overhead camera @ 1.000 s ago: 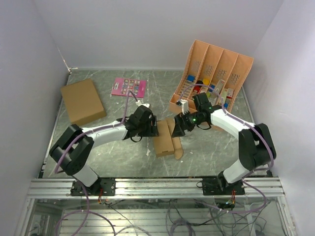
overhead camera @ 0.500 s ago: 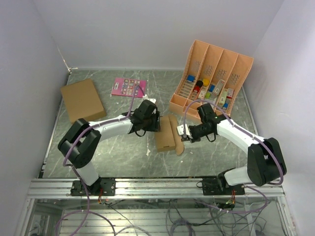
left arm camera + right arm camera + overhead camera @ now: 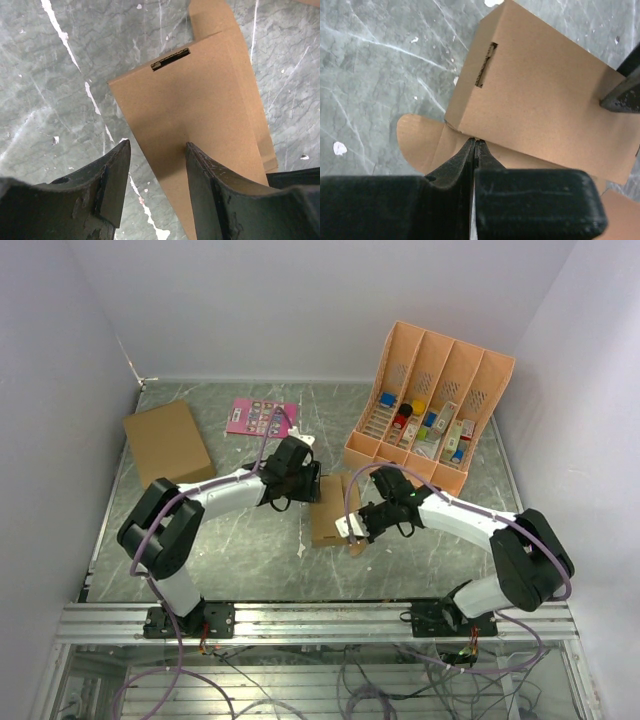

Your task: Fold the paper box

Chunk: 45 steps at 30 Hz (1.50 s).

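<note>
From above, one paper box [image 3: 328, 518] lies mid-table between my left gripper [image 3: 305, 487] and right gripper [image 3: 352, 533]. At my left wrist, two fingers [image 3: 112, 180] stand spread, with the box's edge between them. At my right wrist, two fingers [image 3: 456, 164] are pressed together, tips at its one rounded flap [image 3: 420, 137].

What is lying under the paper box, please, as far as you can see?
The paper box rests on the grey marbled table, with its own rounded flap spread flat beside its near end. Anything directly beneath its panels is covered.
</note>
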Tool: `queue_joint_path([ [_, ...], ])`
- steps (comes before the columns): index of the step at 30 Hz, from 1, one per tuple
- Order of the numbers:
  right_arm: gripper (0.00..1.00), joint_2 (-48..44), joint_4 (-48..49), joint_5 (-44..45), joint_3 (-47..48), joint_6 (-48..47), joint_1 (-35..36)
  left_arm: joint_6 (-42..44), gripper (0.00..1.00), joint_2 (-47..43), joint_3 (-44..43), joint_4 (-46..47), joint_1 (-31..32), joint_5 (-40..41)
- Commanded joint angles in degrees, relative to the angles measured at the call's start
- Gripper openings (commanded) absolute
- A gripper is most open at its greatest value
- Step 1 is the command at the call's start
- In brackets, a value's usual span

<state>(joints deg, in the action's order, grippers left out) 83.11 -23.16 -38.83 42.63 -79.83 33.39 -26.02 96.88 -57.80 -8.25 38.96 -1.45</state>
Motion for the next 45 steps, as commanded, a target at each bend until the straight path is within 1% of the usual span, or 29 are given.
queue_joint_path([
  [1,0.00,0.64,2.42,1.03,-0.16,2.18,3.70,3.13,0.58,-0.88,1.71,0.51,-1.19,-2.09],
  [8,0.00,2.05,4.02,-0.77,1.34,6.16,9.66,3.62,0.62,-3.64,4.23,2.47,-2.25,-5.68],
  [11,0.00,2.82,2.33,-0.91,3.64,9.09,9.97,3.24,0.66,-6.12,5.43,3.14,-2.52,-5.40],
  [13,0.00,1.58,0.07,0.17,4.06,9.03,9.38,2.60,0.71,-9.16,6.60,3.59,-2.70,-4.66],
  [14,0.03,-0.01,-0.69,0.03,3.16,8.15,8.97,2.20,0.73,-10.80,7.31,3.87,-2.74,-4.29],
  [16,0.18,-3.80,-1.55,-1.02,0.33,6.42,8.64,1.10,0.76,-14.16,9.35,4.76,-2.86,-3.79],
  [19,0.39,-9.42,-3.60,-4.08,-3.85,3.46,8.65,-1.54,0.76,-20.18,13.34,6.63,-2.88,-4.04],
  [21,0.48,-11.73,-5.60,-5.87,-6.24,1.55,8.71,-5.01,0.76,-25.80,17.36,9.81,-2.84,-4.60],
  [22,0.49,-12.02,-5.52,-6.33,-7.35,1.63,8.80,-6.81,0.77,-28.26,19.89,11.90,-2.88,-5.09],
  [23,0.50,-12.32,-4.55,-6.26,-8.53,2.10,8.92,-8.64,0.78,-30.47,23.15,13.85,-2.84,-6.01],
  [26,0.50,-12.50,0.21,-4.17,-11.65,2.94,10.20,-12.67,0.79,-35.80,28.93,19.05,-2.84,-7.06],
  [30,0.48,-11.44,6.21,-0.40,-13.69,4.13,13.28,-14.33,0.79,-38.37,32.07,20.44,-2.84,-6.34],
  [34,0.46,-10.06,11.69,4.29,-15.46,5.25,16.81,-13.21,0.79,-35.84,30.65,19.45,-2.69,-6.24],
  [42,0.43,-8.81,18.36,10.17,-17.01,7.41,19.28,-9.74,0.79,-26.15,27.27,18.09,0.00,-4.77],
  [45,0.40,-8.13,19.57,11.75,-17.47,7.66,20.13,-9.85,0.79,-23.77,27.33,19.64,0.28,-5.35],
])
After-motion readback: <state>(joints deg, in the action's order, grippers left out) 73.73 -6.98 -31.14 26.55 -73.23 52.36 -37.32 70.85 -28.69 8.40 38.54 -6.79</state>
